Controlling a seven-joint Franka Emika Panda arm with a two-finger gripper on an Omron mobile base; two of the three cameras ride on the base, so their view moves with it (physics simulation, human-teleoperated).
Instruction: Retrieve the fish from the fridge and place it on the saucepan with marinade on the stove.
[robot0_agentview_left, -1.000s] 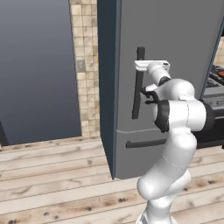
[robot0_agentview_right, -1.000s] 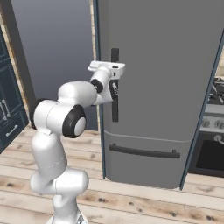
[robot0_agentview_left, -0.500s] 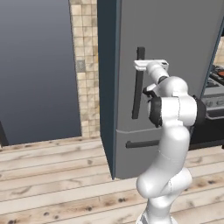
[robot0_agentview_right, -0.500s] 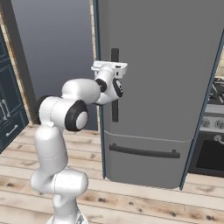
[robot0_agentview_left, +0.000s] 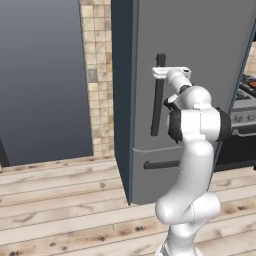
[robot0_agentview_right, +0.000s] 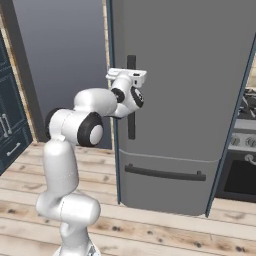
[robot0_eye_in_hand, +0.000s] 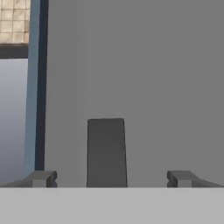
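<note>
While the fridge stands shut, a tall grey slab with a dark blue-grey side, the white arm reaches toward its dark vertical door handle. The fish is not to be seen; by judgement it lies behind the closed door, so opening that door looks like the step in hand.

The handle's long axis runs straight up and down. In the hand view its top end rises between the two finger tips, roughly centred and slightly toward the left one, with the gripper spread wide, one tip on each side and touching nothing. The jaws straddle the bar near its upper end, so a short push forward and a squeeze should take it. How much gap remains between tips and bar cannot be told.

Below the handle, a dark horizontal drawer pull crosses the lower front. To the right of the fridge sits the stove, its silver front and knobs showing. Underfoot is pale wooden plank floor. To the left are a strip of tan wall tiles and a dark grey panel.
</note>
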